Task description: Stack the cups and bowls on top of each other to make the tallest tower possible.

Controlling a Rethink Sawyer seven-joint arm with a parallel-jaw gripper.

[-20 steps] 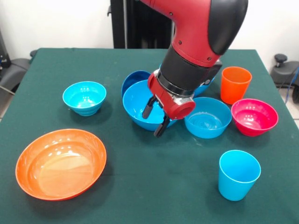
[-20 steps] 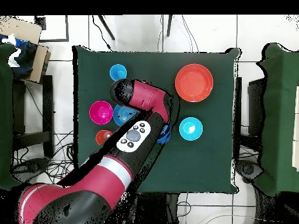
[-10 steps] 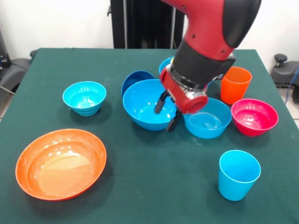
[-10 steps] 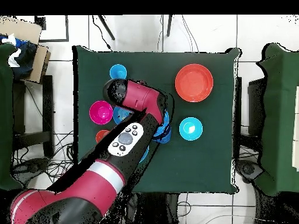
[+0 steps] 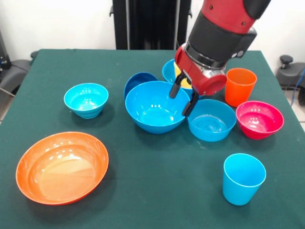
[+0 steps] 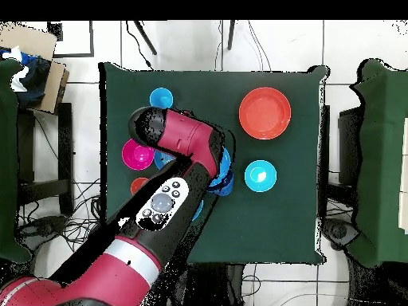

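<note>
My gripper hangs open and empty over the right rim of a large blue bowl, between it and a medium light blue bowl. A second blue bowl stands behind, mostly hidden by the arm, with a sliver of yellow showing in it. A small dark blue bowl leans against the large bowl's back. A cyan bowl and a wide orange bowl lie to the left. To the right are an orange cup, a magenta bowl and a light blue cup.
In the overhead view the arm covers the gripper and the middle bowls. The orange bowl, cyan bowl, light blue cup and magenta bowl show around it on the green table.
The gripper has risen out of the large blue bowl and moved right and back in the front view, still open. The large bowl stays on the table.
</note>
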